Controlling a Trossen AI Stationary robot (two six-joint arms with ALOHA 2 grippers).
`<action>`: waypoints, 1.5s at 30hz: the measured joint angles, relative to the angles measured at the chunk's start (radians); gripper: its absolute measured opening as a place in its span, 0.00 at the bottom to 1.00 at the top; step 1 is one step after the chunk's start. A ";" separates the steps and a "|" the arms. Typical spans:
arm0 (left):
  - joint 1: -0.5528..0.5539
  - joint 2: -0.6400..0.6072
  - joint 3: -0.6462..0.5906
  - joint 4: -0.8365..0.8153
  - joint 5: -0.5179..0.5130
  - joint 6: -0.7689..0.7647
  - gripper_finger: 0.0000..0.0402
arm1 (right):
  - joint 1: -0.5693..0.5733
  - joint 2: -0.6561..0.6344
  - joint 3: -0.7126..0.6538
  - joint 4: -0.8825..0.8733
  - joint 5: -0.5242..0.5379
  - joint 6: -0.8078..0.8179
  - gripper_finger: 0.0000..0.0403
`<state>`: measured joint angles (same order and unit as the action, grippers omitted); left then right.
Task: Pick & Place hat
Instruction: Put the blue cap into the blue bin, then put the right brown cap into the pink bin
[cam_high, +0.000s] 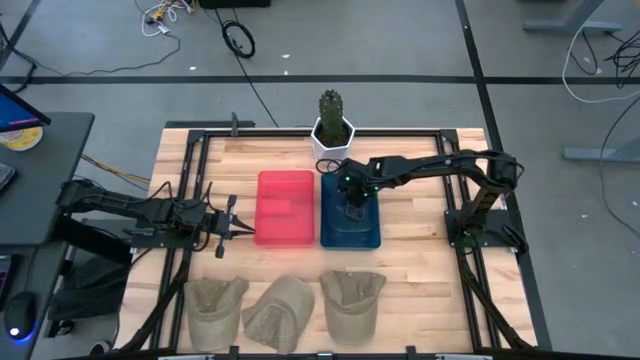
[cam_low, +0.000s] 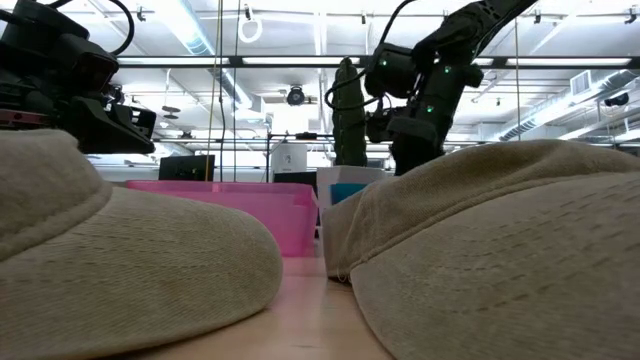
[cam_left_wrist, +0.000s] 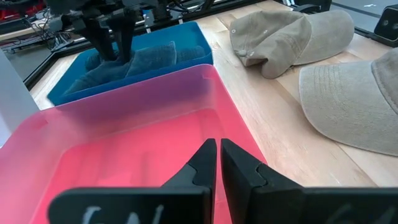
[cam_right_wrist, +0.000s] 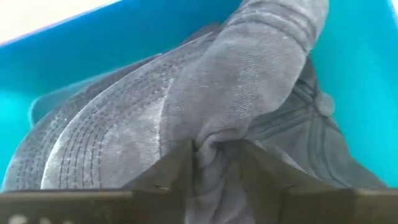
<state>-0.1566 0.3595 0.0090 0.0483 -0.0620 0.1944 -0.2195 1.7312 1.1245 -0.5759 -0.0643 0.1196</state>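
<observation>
A grey-blue hat (cam_high: 350, 222) lies in the blue bin (cam_high: 327, 240), and my right gripper (cam_high: 352, 207) stands over it, opening to let go of its cloth (cam_right_wrist: 249, 74). The left wrist view shows the same hat (cam_left_wrist: 146, 62) under the right gripper (cam_left_wrist: 113, 43). Three beige hats (cam_high: 215, 310) (cam_high: 278, 312) (cam_high: 352, 302) rest on the table near its near edge. My left gripper (cam_high: 238, 229) hovers, shut, at the left rim of the pink bin (cam_high: 285, 175), touching nothing (cam_left_wrist: 217, 163). My right gripper is letting go of a bunched fold of the hat's crown cloth (cam_right_wrist: 214, 146) between its two fingers (cam_right_wrist: 168, 171), coming from above and pointing down. The brim with its stitched rows (cam_right_wrist: 93, 149) and the remainder of the hat lie in the blue bin.
A potted cactus (cam_high: 332, 125) stands at the far edge behind the two bins. The pink bin (cam_left_wrist: 143, 143) holds nothing visible. Bare wood (cam_high: 420, 260) lies right of the blue bin and between the bins and the beige hats. Black frame rails (cam_high: 180, 290) border the table.
</observation>
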 joint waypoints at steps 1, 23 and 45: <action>0.000 0.000 0.000 0.000 0.000 0.000 0.07 | 0.000 -0.010 0.003 -0.005 -0.002 0.000 0.39; 0.000 0.000 0.000 0.000 0.000 0.000 0.07 | 0.278 -0.226 0.015 0.009 -0.102 0.295 0.49; 0.000 0.000 0.000 -0.003 0.000 0.000 0.07 | 0.777 -0.122 0.017 0.185 0.134 0.286 0.49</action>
<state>-0.1562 0.3596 0.0093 0.0456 -0.0620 0.1940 0.5570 1.6096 1.1415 -0.3909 0.0700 0.4061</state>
